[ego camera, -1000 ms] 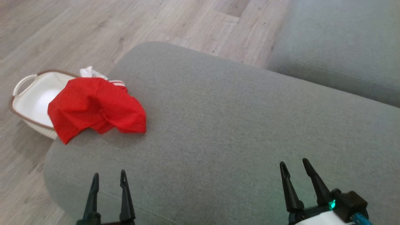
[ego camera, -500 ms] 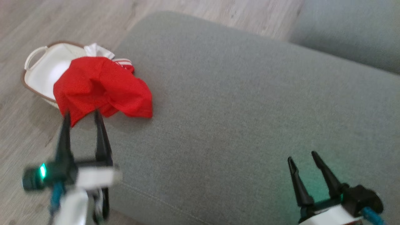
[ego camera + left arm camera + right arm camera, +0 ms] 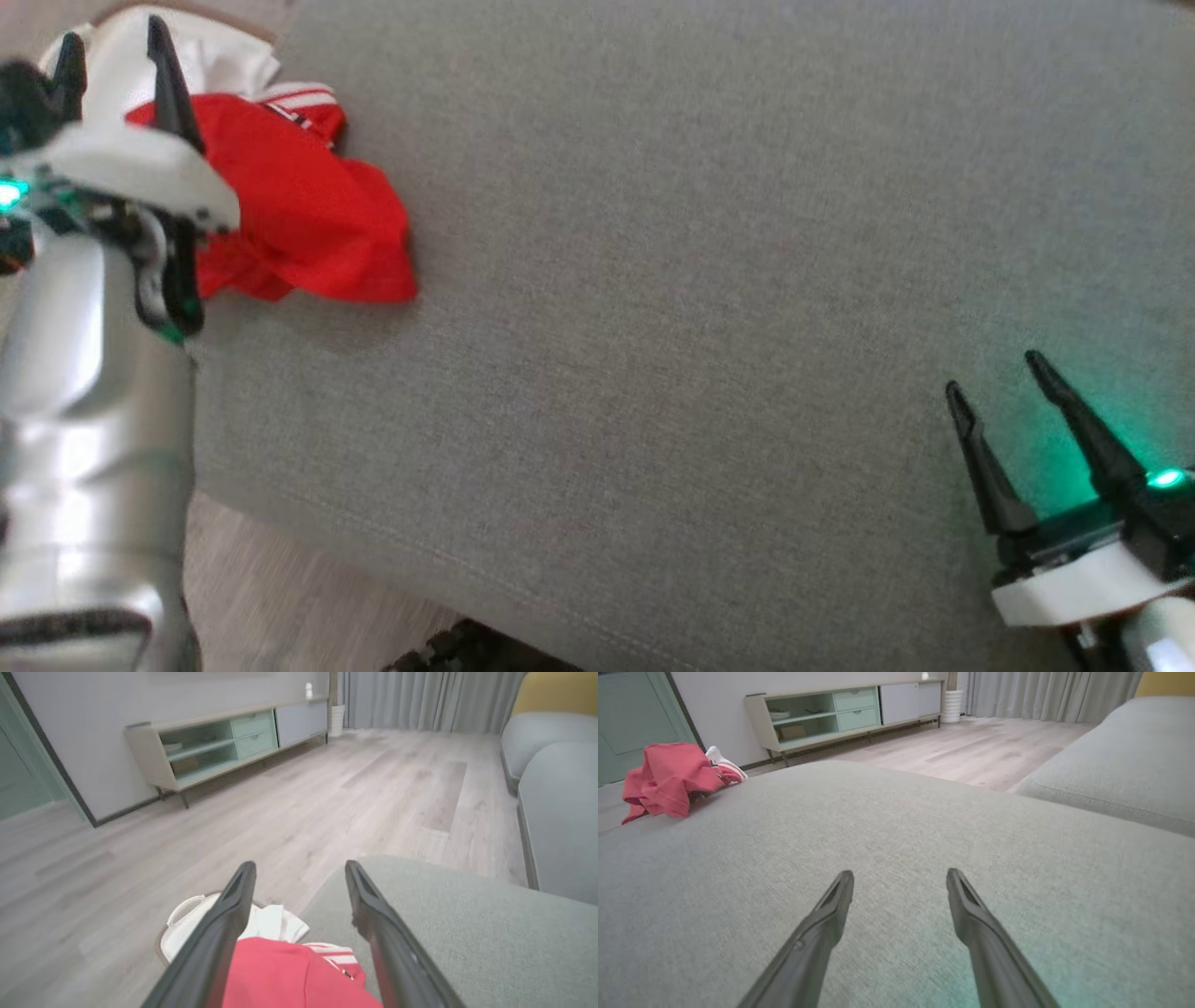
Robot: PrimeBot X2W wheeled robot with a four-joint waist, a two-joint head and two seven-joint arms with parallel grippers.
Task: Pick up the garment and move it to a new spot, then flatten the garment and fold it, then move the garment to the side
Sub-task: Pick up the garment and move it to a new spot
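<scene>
Garment [image 3: 299, 215], red, crumpled in a heap at the left edge of the grey cushion [image 3: 653, 280], close to its far left corner, with a striped trim at its far side; not yet lifted. White cloth [image 3: 275, 921] lies just beyond it, spilling from a pale basket [image 3: 180, 926] that stands on the wooden floor [image 3: 280, 812] beside the cushion. Left gripper [image 3: 112, 35]: a second ago held above the cushion and well short of the heap, now carried forward above it, fingers spread wide and empty; in the left wrist view [image 3: 300, 865] the red cloth lies between them, though contact cannot be told. The heap itself keeps the same shape; its shift across the head view comes from the camera dipping and turning. Right gripper [image 3: 991, 371]: now lower, fingers parted, holding nothing, poised over bare cushion near the right edge, well apart from the cloth [image 3: 900, 873]. Assessment: the reach for the first pick-up looks nearly complete; a short descent and a pinch on a raised fold would seem to be what remains before any carry.
</scene>
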